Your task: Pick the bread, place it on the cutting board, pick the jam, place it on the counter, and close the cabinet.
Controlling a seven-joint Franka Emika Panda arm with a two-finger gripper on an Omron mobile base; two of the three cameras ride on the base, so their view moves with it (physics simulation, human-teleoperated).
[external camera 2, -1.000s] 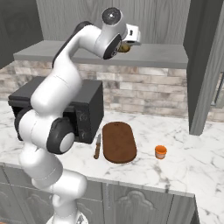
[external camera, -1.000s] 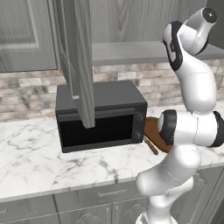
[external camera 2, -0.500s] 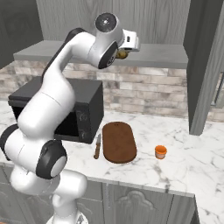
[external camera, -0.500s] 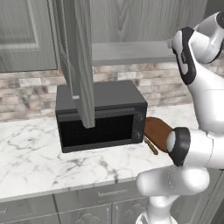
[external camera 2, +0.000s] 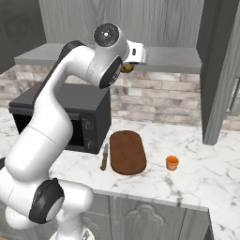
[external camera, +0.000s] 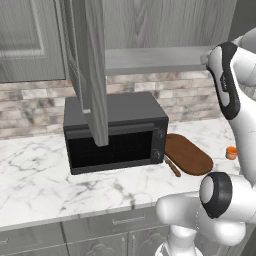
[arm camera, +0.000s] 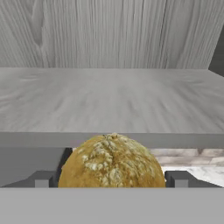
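The bread (arm camera: 112,161), a round golden-brown lump with pale flecks, sits between the two dark finger tips of the gripper (arm camera: 112,179), which is clenched around it. In the hand view it is just in front of the front edge of the grey shelf (arm camera: 109,105) inside the cabinet (external camera 2: 117,18), lifted clear of the shelf surface. In the right base view the bread (external camera 2: 126,68) peeks out as a small brown spot beside the white wrist, just under the shelf's front edge and high above the counter (external camera 2: 206,164).

Below, on the white marble counter, the cutting board (external camera 2: 126,151) lies flat, a dark reddish-brown oval near the counter's front edge. A knife (external camera 2: 104,157) lies along the board's left side, just beside it. The jam (external camera 2: 172,162), a small orange jar, stands upright on the counter to the right of the board, near it but apart. A black microwave (external camera: 115,132) stands on the counter left of the board, toward the back wall.

The cabinet doors are open; one tall grey door (external camera: 90,70) hangs in front of the microwave in the left base view.
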